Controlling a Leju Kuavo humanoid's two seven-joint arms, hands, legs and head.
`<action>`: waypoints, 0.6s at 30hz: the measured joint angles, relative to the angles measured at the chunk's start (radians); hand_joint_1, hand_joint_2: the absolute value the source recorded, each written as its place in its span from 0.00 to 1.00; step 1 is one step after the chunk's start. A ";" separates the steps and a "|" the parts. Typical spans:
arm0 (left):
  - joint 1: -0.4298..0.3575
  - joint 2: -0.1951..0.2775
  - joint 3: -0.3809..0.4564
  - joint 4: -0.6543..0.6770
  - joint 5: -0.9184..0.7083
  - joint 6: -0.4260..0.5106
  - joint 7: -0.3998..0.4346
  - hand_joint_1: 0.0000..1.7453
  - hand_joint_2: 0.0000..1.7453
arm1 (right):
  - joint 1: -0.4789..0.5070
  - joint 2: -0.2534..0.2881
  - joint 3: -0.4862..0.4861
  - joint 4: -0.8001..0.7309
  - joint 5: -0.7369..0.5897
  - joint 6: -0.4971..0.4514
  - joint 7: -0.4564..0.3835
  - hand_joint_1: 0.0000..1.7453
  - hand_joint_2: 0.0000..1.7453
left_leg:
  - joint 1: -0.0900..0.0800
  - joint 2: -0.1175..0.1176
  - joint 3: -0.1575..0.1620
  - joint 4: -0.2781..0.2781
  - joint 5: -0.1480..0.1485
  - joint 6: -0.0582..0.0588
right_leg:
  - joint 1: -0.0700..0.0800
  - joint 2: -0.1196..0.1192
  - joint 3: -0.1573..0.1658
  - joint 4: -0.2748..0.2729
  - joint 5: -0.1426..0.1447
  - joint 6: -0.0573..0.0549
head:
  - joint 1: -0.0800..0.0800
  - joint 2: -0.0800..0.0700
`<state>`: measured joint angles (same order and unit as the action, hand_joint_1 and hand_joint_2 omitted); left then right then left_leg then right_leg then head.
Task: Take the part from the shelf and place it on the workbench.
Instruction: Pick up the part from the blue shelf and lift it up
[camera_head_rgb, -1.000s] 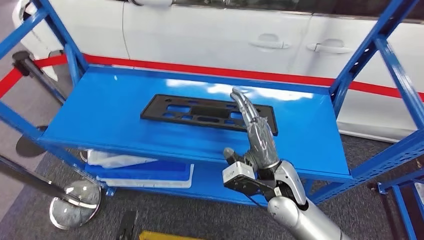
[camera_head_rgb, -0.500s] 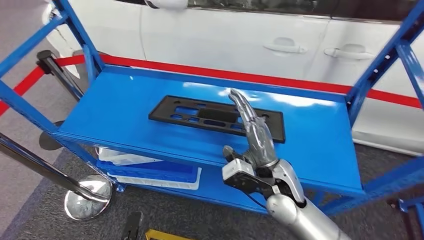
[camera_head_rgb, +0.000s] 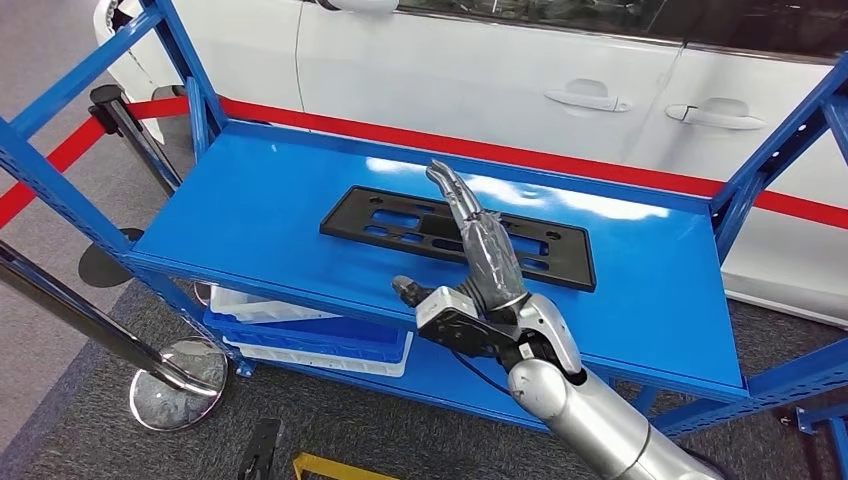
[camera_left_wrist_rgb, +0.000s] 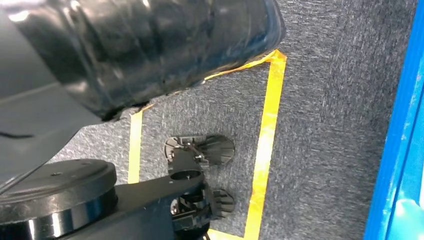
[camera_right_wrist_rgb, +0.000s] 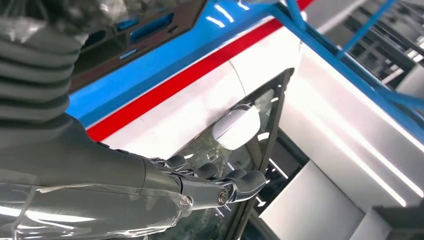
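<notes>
A flat black plastic part (camera_head_rgb: 400, 222) with several slots lies on the blue shelf (camera_head_rgb: 250, 215), near its middle. My right hand (camera_head_rgb: 480, 255) is raised in front of the part with its fingers stretched out straight and its thumb apart, holding nothing. It overlaps the part's right half in the head view, and whether it touches the part is unclear. In the right wrist view the fingers (camera_right_wrist_rgb: 220, 187) are extended, with the part (camera_right_wrist_rgb: 145, 30) beside the ribbed cover.
A white car (camera_head_rgb: 480, 80) stands close behind the shelf, with a red stripe (camera_head_rgb: 560, 165) at shelf level. Blue uprights (camera_head_rgb: 60, 200) frame the rack. White and blue trays (camera_head_rgb: 300, 345) lie on the lower shelf. A stanchion base (camera_head_rgb: 175, 380) stands at the lower left. Yellow tape (camera_left_wrist_rgb: 265, 145) marks the grey carpet.
The whole picture has shifted right, so the camera has moved. My right hand has moved left and a little farther over the part, fingers still stretched out.
</notes>
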<state>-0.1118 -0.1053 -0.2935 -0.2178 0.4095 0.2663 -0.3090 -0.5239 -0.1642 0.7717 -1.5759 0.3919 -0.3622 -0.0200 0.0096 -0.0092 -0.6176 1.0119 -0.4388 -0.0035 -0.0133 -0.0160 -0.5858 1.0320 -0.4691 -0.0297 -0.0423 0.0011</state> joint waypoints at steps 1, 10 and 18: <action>-0.002 0.000 -0.007 0.000 -0.002 0.000 0.004 0.00 0.00 | -0.018 0.008 0.009 0.025 0.008 0.006 0.006 0.00 1.00 | 0.000 0.000 0.000 0.000 0.000 0.001 | 0.000 0.000 0.001 -0.003 0.002 0.003 | 0.000 0.000; -0.014 0.001 -0.068 0.000 -0.012 -0.001 0.033 0.00 0.00 | -0.134 0.065 0.078 0.236 0.048 0.023 0.040 0.00 1.00 | 0.000 0.000 0.000 0.000 -0.001 0.006 | 0.001 0.000 0.005 -0.012 0.005 0.024 | 0.000 0.000; -0.029 0.001 -0.111 0.000 -0.013 -0.004 0.054 0.00 0.00 | -0.257 0.119 0.140 0.486 0.246 0.027 0.138 0.00 1.00 | 0.002 0.000 0.003 -0.004 0.001 0.006 | 0.004 0.000 0.004 -0.011 0.005 0.024 | -0.001 0.000</action>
<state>-0.1407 -0.1040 -0.4042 -0.2180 0.3961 0.2621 -0.2547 -0.7809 -0.0455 0.9121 -1.0903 0.6375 -0.3349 0.1175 0.0116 -0.0096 -0.6147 1.0084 -0.4382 0.0025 -0.0091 -0.0158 -0.5819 1.0208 -0.4641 -0.0057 -0.0429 0.0011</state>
